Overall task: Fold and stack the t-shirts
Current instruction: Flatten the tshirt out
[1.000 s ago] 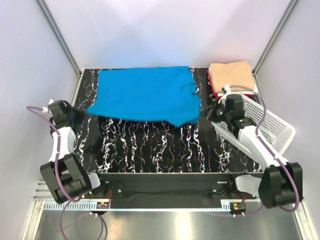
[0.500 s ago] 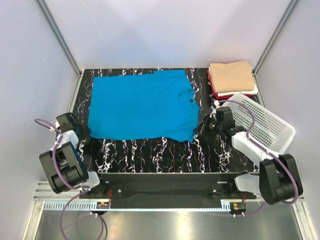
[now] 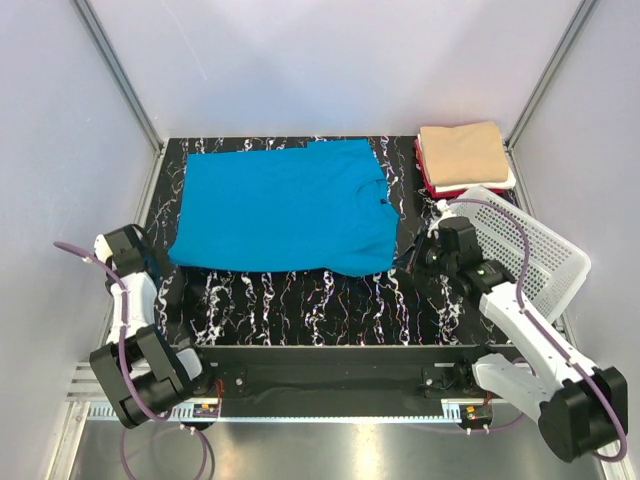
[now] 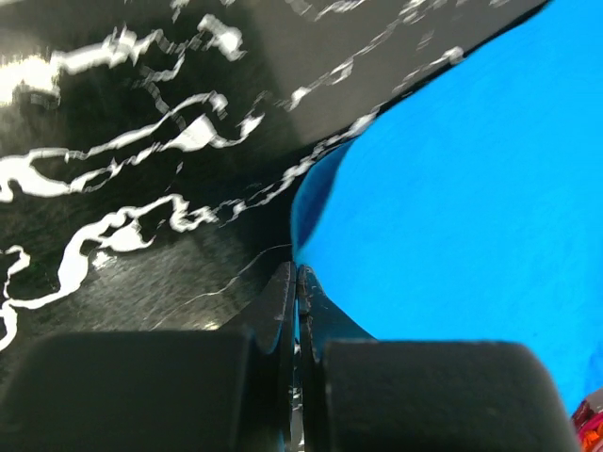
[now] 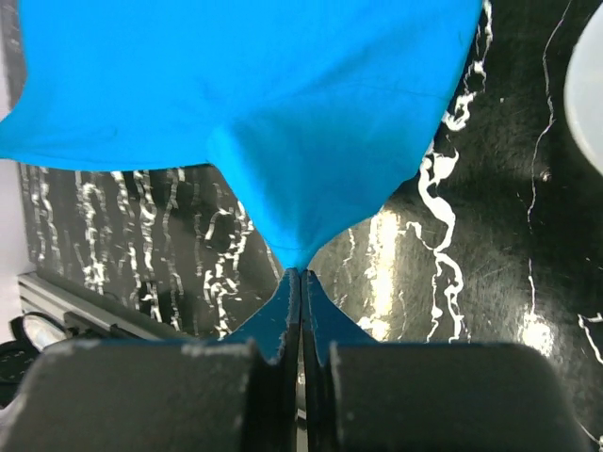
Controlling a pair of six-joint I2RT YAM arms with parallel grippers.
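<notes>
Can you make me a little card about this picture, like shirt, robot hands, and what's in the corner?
Shirt: blue t-shirt, spread on the black marbled table
Left hand: shut, pinching the shirt's near-left corner
Right hand: shut, pinching its near-right corner
Far-right corner: folded pile, tan t-shirt on top, red t-shirt underneath
Next to the pile: white basket, at the table's right edge

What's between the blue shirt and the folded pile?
Between the blue t-shirt and the folded stack, only bare marbled table, seen from the top view.
</notes>
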